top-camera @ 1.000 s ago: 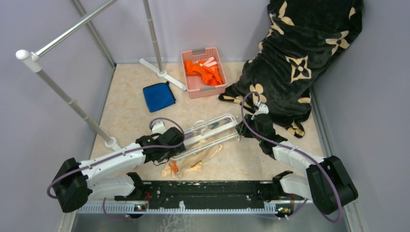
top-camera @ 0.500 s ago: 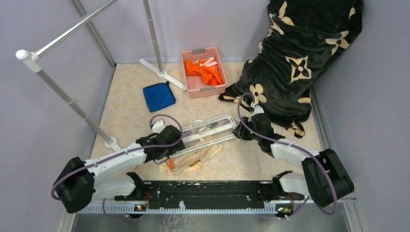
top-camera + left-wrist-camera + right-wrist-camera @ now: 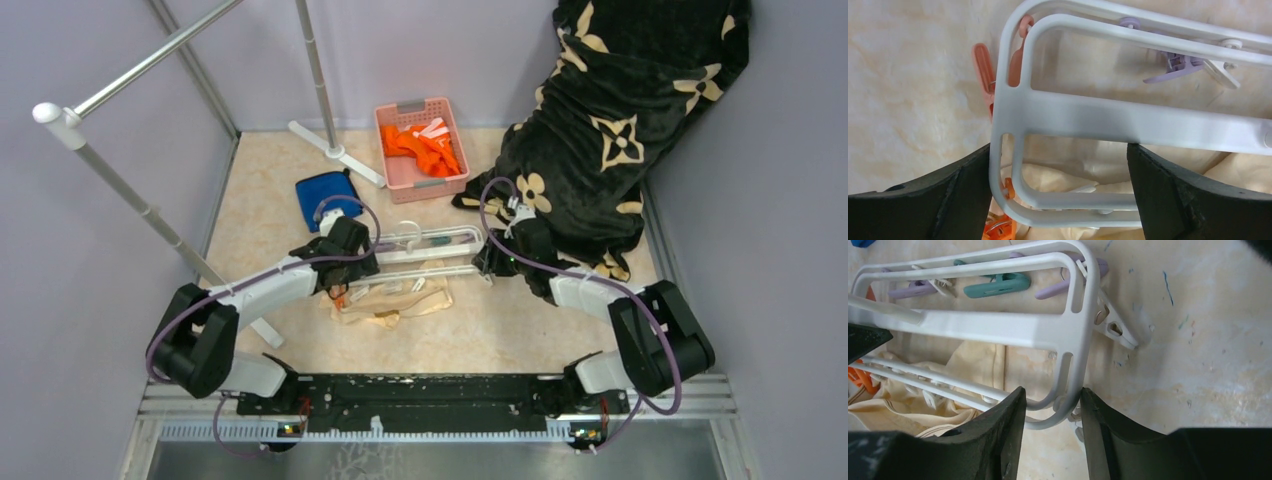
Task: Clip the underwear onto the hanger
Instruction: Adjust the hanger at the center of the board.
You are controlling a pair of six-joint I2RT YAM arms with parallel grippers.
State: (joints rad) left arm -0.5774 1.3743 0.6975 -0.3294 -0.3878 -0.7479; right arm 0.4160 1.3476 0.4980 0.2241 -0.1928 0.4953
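Note:
The white hanger (image 3: pixel 430 256) lies flat on the floor between my two arms, partly over the pale peach underwear (image 3: pixel 400 301). My left gripper (image 3: pixel 352 266) is open over the hanger's left end. In the left wrist view its jaws (image 3: pixel 1058 165) stand wide apart over the end of the hanger (image 3: pixel 1098 120), with the underwear (image 3: pixel 1063 181) underneath. My right gripper (image 3: pixel 490 262) is at the hanger's right end. In the right wrist view its jaws (image 3: pixel 1053 400) sit round the rounded corner of the hanger (image 3: pixel 998 332), both fingers touching the bars. The underwear (image 3: pixel 973 365) shows through the frame.
A pink basket (image 3: pixel 392 172) of orange clothes (image 3: pixel 425 146) stands at the back, a blue folded cloth (image 3: pixel 328 197) left of it. A black flowered blanket (image 3: pixel 600 130) fills the back right. A grey rack pole (image 3: pixel 140 210) slants on the left. A teal clip (image 3: pixel 995 286) hangs on the hanger.
The hanger and the underwear have slid away from the arm bases toward the back. Both grippers moved with them, and the left arm swung toward the back and stretched out.

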